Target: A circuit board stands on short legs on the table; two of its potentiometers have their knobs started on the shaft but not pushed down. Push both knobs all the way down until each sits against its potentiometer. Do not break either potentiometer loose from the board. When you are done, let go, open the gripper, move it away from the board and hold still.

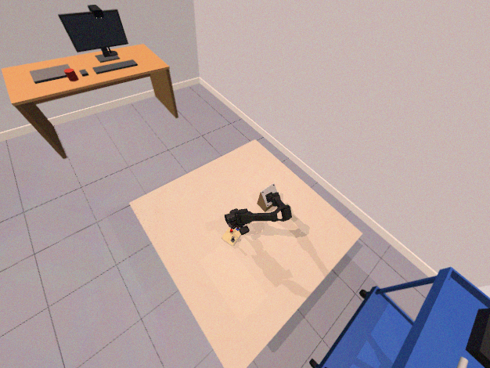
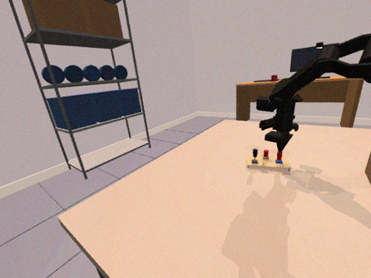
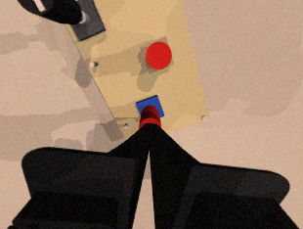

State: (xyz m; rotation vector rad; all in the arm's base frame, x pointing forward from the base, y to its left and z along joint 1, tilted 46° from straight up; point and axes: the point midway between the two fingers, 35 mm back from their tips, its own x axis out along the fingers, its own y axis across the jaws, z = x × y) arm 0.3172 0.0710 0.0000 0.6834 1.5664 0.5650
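Two closed fingertips of the claw [image 2: 280, 151] [image 3: 151, 126] meet directly above the red knob [image 2: 279, 155] [image 3: 150, 117] over the blue potentiometer [image 2: 278, 161] [image 3: 151, 104]. Both stand inward from the tabletop's [image 1: 189, 253] [image 2: 177, 220] edges.

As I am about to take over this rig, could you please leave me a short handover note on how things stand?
Gripper: fingers shut, nothing between them, tips at the top of the red knob over the blue potentiometer.
Circuit board: on its short legs on the table, carrying that knob, another red knob mid-board and a black knob at the far end.
Done: no knob can be confirmed fully seated.
Left: finish pressing the unseated knobs, then open the gripper, back away and hold still.
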